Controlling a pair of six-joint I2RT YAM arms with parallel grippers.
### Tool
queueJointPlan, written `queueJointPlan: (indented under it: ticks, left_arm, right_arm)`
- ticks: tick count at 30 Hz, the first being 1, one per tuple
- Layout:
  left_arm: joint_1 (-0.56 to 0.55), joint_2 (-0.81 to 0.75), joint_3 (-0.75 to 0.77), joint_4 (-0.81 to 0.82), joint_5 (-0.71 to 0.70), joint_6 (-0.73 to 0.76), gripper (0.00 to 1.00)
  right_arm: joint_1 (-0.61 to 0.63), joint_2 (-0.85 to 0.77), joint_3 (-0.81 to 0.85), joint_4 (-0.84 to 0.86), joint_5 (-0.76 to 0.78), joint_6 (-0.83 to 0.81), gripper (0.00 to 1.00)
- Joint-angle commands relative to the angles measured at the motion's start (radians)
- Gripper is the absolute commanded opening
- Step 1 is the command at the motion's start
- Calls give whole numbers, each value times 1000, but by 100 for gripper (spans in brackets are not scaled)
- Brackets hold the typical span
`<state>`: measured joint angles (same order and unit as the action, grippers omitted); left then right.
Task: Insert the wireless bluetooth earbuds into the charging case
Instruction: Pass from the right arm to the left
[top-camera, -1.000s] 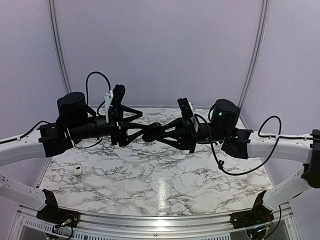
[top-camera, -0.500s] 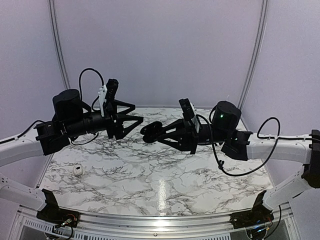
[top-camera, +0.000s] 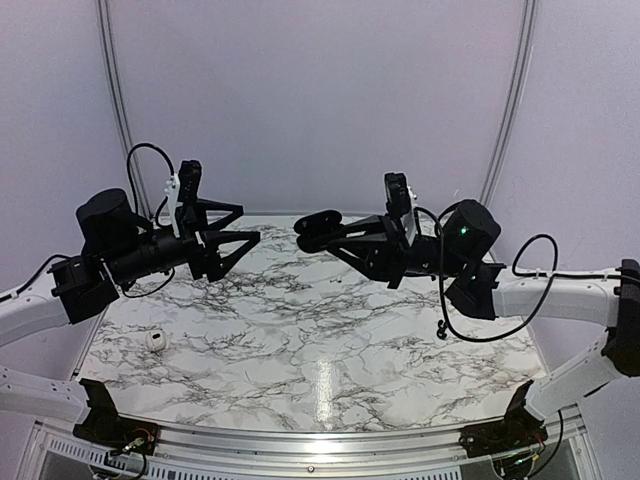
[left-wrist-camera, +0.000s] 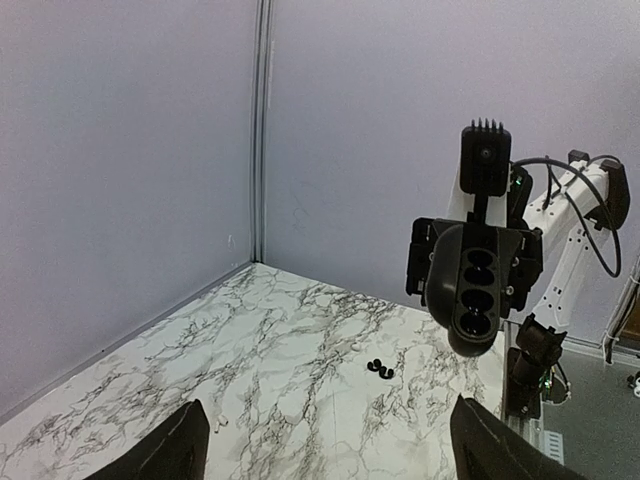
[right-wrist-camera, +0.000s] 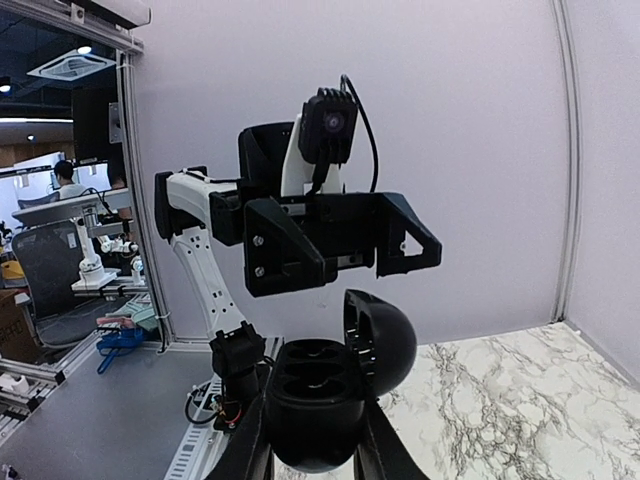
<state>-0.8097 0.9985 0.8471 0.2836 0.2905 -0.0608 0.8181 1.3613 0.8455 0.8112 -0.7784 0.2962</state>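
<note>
Right gripper (right-wrist-camera: 312, 455) clamps the black rounded plastic charging case (right-wrist-camera: 315, 400), lid hinged open, high above the white marbled table (top-camera: 330, 330). Left gripper (top-camera: 248, 222) gapes wide, empty; two tiny black plastic earbuds (left-wrist-camera: 380, 368) lie on that table.

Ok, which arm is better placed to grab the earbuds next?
Left, I'd say. The left pincer is open and empty, and the earbuds lie on the table ahead in its wrist view. The right pincer is shut on the open case, so it can't pick anything up.
</note>
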Motion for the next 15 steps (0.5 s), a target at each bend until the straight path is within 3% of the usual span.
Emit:
queueJointPlan:
  ticks: [1, 15]
  left_arm:
    - [6, -23, -26, 66, 72, 40, 87]
    - [-79, 70, -7, 129, 141, 124, 84]
  right_arm:
    - [-18, 24, 22, 139, 15, 68, 0]
    - [-6, 51, 53, 224, 22, 101, 0]
